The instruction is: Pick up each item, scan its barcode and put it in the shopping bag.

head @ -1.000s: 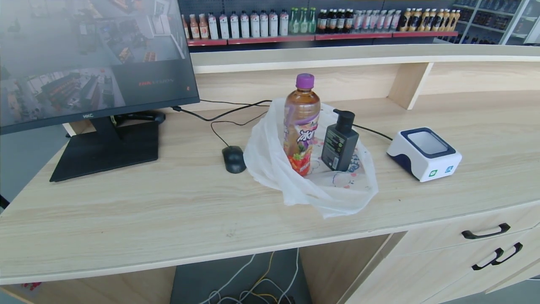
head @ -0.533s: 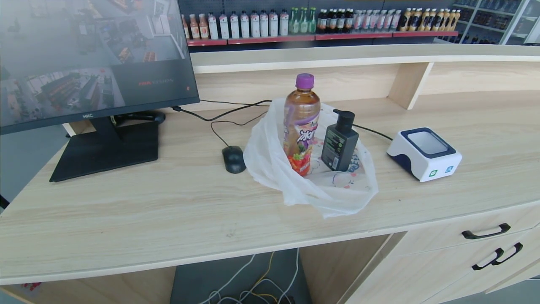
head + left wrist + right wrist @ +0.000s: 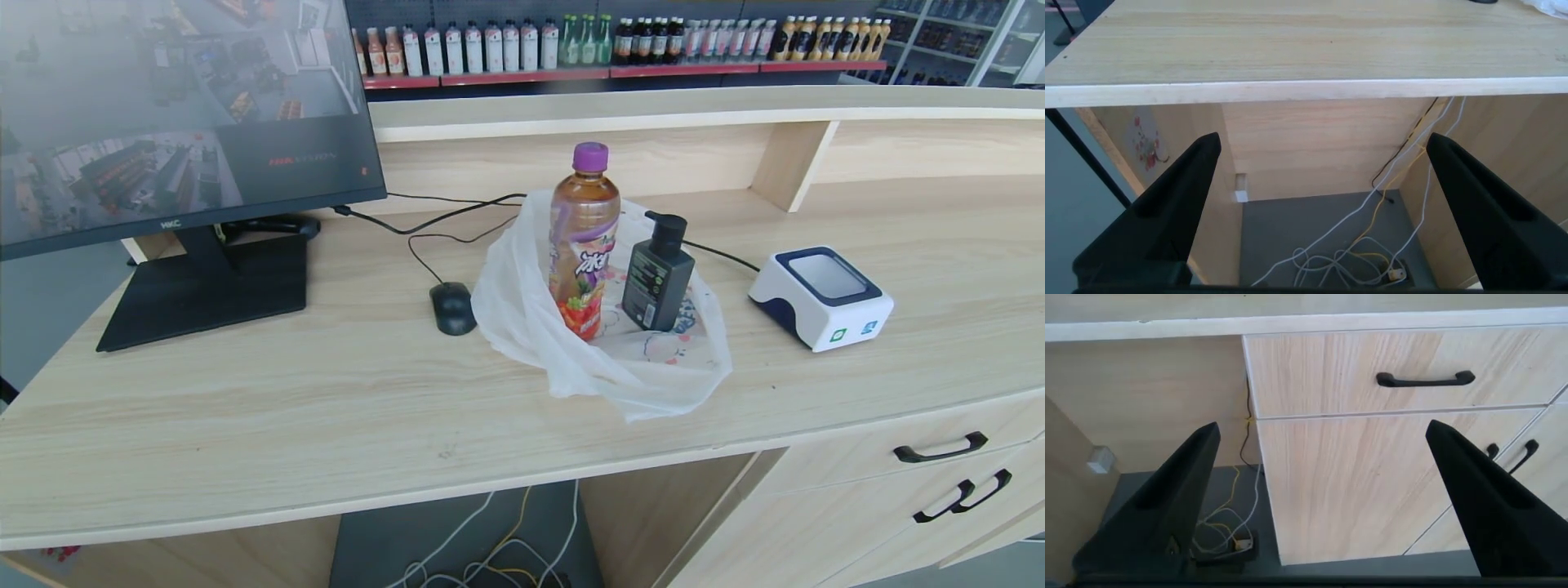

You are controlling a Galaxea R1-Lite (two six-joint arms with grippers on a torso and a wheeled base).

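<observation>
1. The left claw [image 3: 1323, 139] is held with its fingers spread wide and nothing between them, on the robot's side of the bench [image 3: 1290, 41]. It is pointed at the open space beneath the bench top.

2. The right claw [image 3: 1323, 425] is likewise spread wide and empty. It is faced toward a drawer front [image 3: 1388, 416] with a dark handle, set under the bench edge.

3. Just beyond the left claw, loose cables [image 3: 1347, 253] are seen lying on the floor under the bench.

4. Farther ahead of both claws, and well apart from them, the shopping bag [image 3: 522, 327] is spread open on the bench top, roughly midway between the two.

5. Inside the bag, a tea bottle [image 3: 583, 245] with a purple cap is stood upright. A dark pump bottle [image 3: 657, 282] is stood upright just beside it, on the right claw's side.

6. Beyond the bag toward the right claw's side, the barcode scanner [image 3: 820, 298] is set on the bench, near the bag but apart from it. On the left claw's side, a mouse [image 3: 452, 308] lies just beside the bag, with a monitor [image 3: 163, 122] farther off.

7. No unbagged item is seen on the bench, so the bagging step is judged complete for both bottles and the task is taken to be at or near its end.

8. No grasp is judged necessary next. Were another item presented, a claw would have to be raised over the bench edge, closed on it, and carried to the scanner before the bag.
</observation>
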